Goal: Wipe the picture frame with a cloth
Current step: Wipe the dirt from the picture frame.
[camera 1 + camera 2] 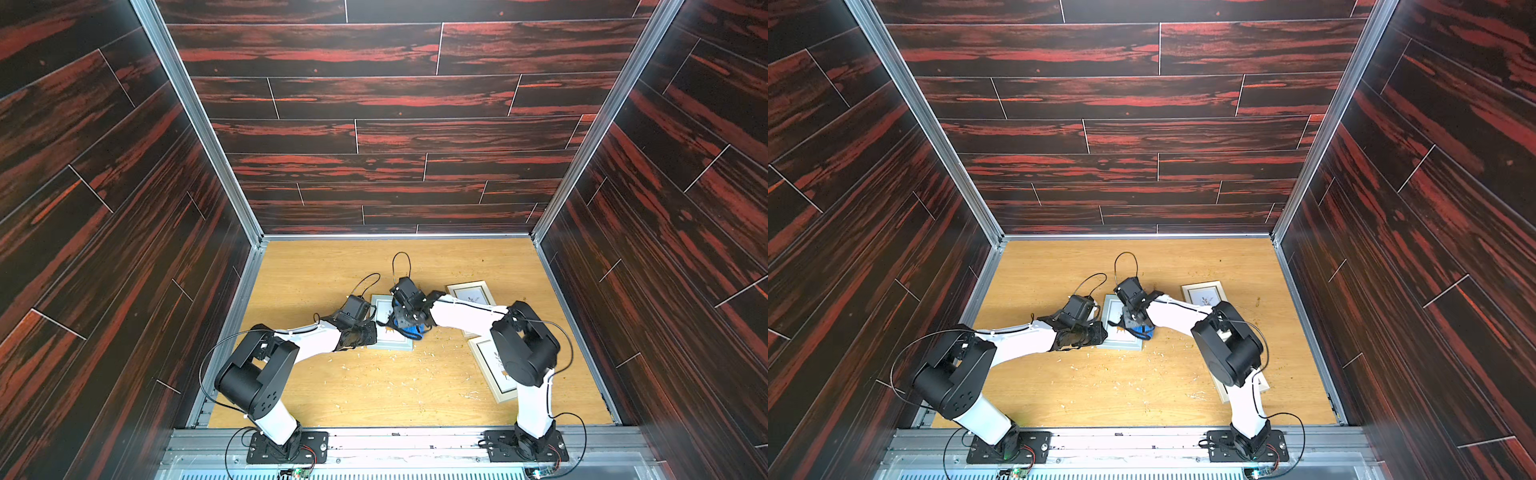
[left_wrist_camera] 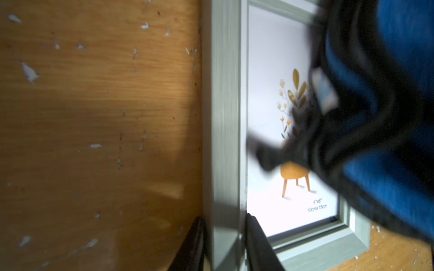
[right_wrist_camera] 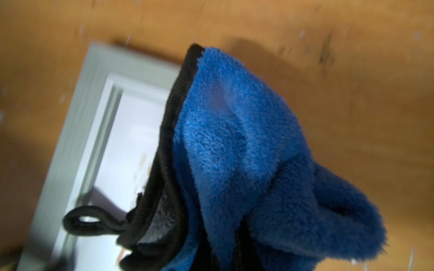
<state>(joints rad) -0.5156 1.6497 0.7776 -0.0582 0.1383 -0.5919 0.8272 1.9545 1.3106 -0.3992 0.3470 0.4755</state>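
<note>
Forearms (image 1: 316, 338) converge; right claw (image 1: 406, 321) holds cloth (image 1: 412, 329) over frame (image 1: 392, 343).

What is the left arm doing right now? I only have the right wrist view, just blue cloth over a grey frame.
Observer: The left gripper is shut on the long side rail of the picture frame, one finger either side.
Operator: Any other frames around?
Observer: Two more lie flat on the table: a far frame beyond the right forearm, a near frame partly hidden by the right elbow.
Operator: What's in the held frame?
Observer: A print of a plant on an orange stool, partly hidden by the cloth.
</note>
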